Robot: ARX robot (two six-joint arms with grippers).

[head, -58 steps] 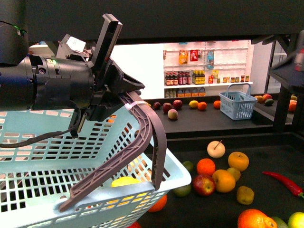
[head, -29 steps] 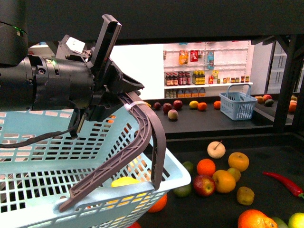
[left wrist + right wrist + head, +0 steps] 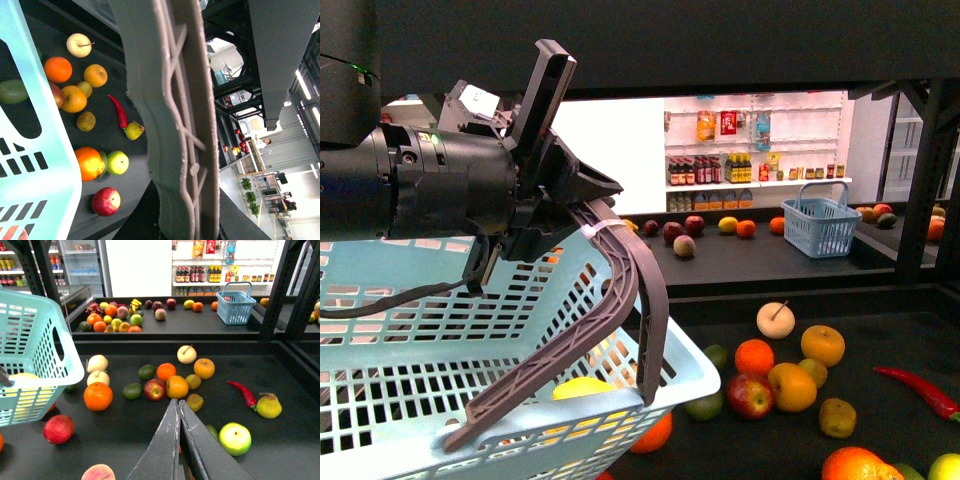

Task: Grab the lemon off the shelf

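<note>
front view looks over the light blue basket [image 3: 440, 340] toward the shelf [image 3: 880, 330]; both wrist views, nearer, share its fruit-strewn deck beside the basket.

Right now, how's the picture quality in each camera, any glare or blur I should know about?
Front view: bright store backdrop washes out behind the dark shelf, and the left gripper looms large. Left wrist view: the basket handle up close looks soft and pale, ceiling lights glaring. Right wrist view: evenly lit, fruit sharp, right gripper fingers slightly blurred.
</note>
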